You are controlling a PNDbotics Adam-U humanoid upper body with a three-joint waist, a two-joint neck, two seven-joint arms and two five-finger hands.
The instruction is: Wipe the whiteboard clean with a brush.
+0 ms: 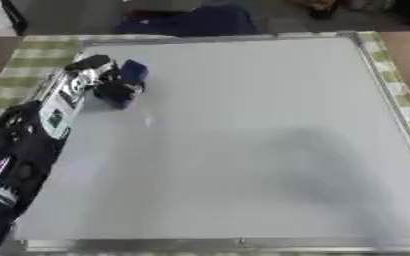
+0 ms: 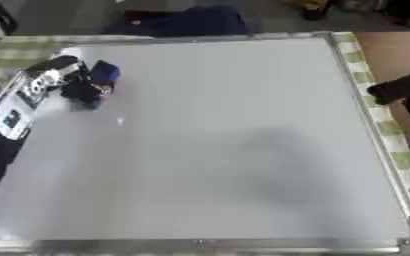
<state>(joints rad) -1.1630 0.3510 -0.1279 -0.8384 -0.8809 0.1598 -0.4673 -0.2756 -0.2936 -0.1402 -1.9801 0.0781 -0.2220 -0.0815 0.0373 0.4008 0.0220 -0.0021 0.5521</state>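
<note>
The left robot hand (image 1: 103, 82) is clenched around the blue brush (image 1: 131, 75), pressing it on the whiteboard (image 1: 243, 140) beside its left frame; open board extends rightward.

A table (image 1: 33, 55) is carrying the work, and a cloth (image 1: 35, 64) checked in pale green and white is covering it, showing along the far edge and down the left and right sides. A large whiteboard (image 1: 243, 140) with a silver frame is lying flat on the cloth, taking up nearly all of the tabletop. Brown surface is showing at the far left and far right corners, beyond the cloth's edges.
</note>
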